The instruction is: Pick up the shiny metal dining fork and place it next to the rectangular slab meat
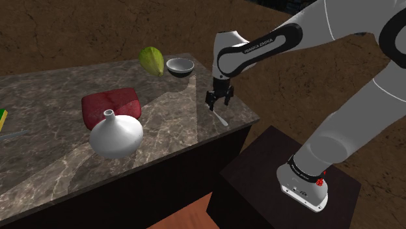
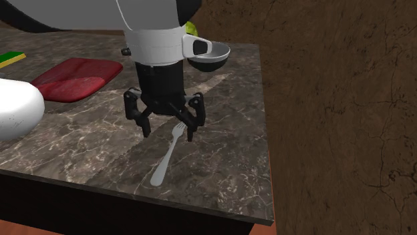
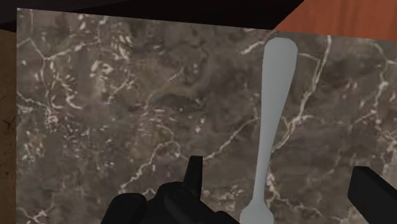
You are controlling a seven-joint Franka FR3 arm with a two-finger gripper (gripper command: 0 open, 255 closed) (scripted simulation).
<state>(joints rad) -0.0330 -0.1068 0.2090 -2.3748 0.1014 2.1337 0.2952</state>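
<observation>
A pale metal fork (image 2: 166,157) lies flat on the dark marble counter (image 2: 227,153) near its front corner, handle toward the edge. My black gripper (image 2: 168,129) hangs open just above the fork's tine end, fingers astride it and not touching. In the wrist view the fork (image 3: 273,114) runs away from between the open fingers of the gripper (image 3: 283,189). From the shoulder view, the gripper (image 1: 218,101) hovers over the fork (image 1: 222,119) at the counter's right end. The red slab of meat (image 1: 110,104) lies toward that view's left; in the second exterior view the meat (image 2: 75,77) sits at the back left.
A white round vase (image 1: 116,134) stands in front of the meat. A dark bowl (image 1: 180,66) and a green leafy vegetable (image 1: 151,60) sit at the counter's far edge. The counter edge (image 2: 200,208) drops off close to the fork handle. My stand (image 1: 286,188) is beside the counter.
</observation>
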